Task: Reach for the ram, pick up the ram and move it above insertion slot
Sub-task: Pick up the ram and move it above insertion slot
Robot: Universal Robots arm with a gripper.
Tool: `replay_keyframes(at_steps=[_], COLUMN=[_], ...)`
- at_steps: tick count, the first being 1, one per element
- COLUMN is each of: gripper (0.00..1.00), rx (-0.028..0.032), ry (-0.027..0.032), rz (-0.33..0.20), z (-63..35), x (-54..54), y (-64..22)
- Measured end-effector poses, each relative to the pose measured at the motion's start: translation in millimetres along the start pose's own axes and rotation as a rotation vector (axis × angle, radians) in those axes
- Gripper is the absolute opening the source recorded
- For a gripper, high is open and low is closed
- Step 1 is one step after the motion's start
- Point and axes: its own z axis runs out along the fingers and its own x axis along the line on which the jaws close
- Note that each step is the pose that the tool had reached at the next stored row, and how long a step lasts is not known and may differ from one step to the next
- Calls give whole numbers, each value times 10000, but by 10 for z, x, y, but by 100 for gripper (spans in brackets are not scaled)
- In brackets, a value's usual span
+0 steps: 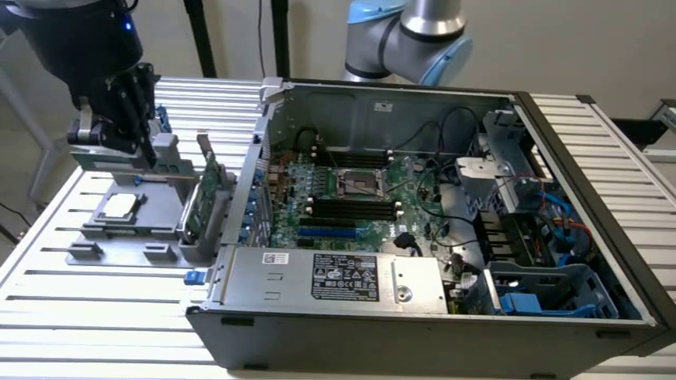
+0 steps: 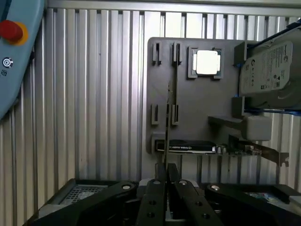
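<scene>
While the gripper (image 2: 165,181) has its fingers closed on the ram (image 2: 168,122), the thin stick stands edge-on above the grey parts holder (image 2: 197,108), beside the open computer case (image 1: 423,237). It looks light, stiff and fragile; holding its upper edge suits it.
</scene>
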Motion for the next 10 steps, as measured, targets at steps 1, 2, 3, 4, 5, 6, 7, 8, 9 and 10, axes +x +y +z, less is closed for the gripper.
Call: replay_keyframes(at_steps=[1, 2, 3, 4, 5, 6, 7, 8, 9, 10], gripper=[13, 13, 13, 13, 13, 13, 13, 13, 13, 13], rx=[-6, -12, -17, -21, -22, -23, -24, -24, -25, -24], ry=[-2, -2, -2, -4, -7, -14, -23, -33, -46, -69], rz=[-3, -5, -6, -8, -8, -7, -7, -8, -9, -10], z=[-46, -92, -141, -184, -217, -243, -263, -278, -287, -293], x=[-1, -2, -3, -5, -7, -8, -10, -12, -14, -17], y=[-37, -75, -115, -150, -183, -216, -251, -285, -317, -349])
